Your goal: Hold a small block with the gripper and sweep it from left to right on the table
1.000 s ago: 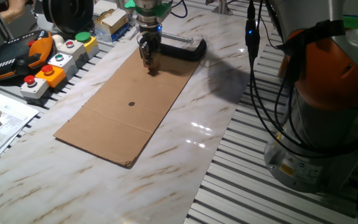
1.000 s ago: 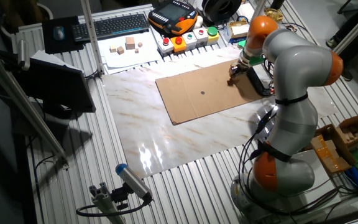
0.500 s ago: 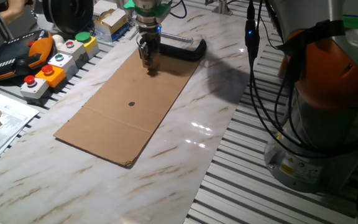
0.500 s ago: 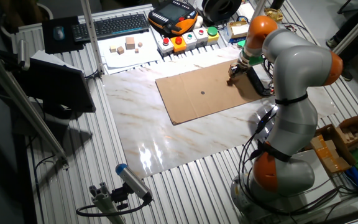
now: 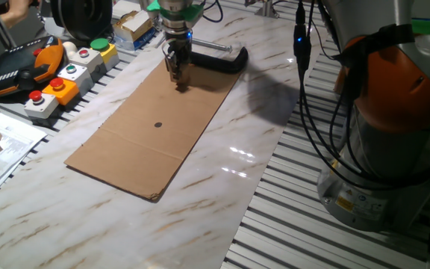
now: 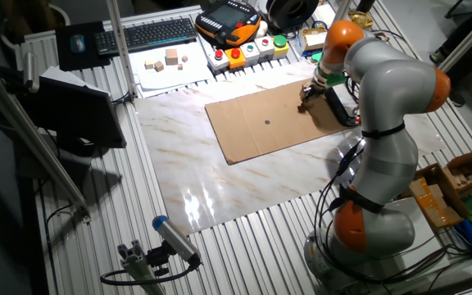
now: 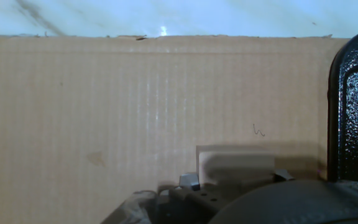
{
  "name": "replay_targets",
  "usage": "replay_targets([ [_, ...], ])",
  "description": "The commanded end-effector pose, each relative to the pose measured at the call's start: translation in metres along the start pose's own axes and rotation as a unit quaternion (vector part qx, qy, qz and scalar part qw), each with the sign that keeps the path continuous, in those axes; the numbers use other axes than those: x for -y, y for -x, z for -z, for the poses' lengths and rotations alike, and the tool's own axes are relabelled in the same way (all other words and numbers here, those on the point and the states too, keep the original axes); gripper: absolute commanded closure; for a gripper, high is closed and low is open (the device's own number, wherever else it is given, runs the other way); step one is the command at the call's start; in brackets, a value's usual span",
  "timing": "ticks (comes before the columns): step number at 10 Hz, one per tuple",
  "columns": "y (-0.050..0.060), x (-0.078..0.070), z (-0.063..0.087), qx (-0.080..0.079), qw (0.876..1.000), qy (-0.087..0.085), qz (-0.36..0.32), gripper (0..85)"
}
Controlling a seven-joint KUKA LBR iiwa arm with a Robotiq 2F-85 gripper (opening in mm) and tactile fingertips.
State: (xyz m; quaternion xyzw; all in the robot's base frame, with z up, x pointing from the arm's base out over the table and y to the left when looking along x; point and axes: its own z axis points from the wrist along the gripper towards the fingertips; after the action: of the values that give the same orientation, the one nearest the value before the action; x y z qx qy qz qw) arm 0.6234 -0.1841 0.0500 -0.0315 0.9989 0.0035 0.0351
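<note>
In the fixed views, a flat brown cardboard sheet (image 5: 151,127) was seen lying on the large white marble-look table with brown veins (image 5: 222,187), a small dark dot near its middle, and to its left a row of coloured push-button boxes (image 5: 69,75) was set along the table edge. Further right, at the far end of the sheet, the black two-fingered gripper with a blue light and green ring (image 5: 178,77) was held down on the cardboard, just beside a black C-clamp (image 5: 219,60) fixed at that end. The small light-tan wooden block (image 7: 235,163) was shown best in the hand view, where its pale face was seen at the fingertips, resting on or just above the cardboard; the fingers appeared to be pinched on it, though the contact itself was mostly hidden by the hand's own body. At the right of that view the black clamp frame stood close by. The step in hand was judged to be the start of the sweep, with the block gripped and lowered at one end of the sheet. The next move was judged to call for a steady sideways drag across the cardboard, with the pinch kept firm and the height held level, so that the block would neither catch on the surface nor twist out of the fingers.
</note>
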Motion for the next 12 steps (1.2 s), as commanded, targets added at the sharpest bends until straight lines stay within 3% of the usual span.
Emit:
replay_targets([
  [1, 0.000, -0.001, -0.001, 0.000, 1.000, 0.000, 0.000, 84.3],
  [12, 0.002, -0.011, -0.003, 0.001, 1.000, 0.001, 0.006, 84.3],
])
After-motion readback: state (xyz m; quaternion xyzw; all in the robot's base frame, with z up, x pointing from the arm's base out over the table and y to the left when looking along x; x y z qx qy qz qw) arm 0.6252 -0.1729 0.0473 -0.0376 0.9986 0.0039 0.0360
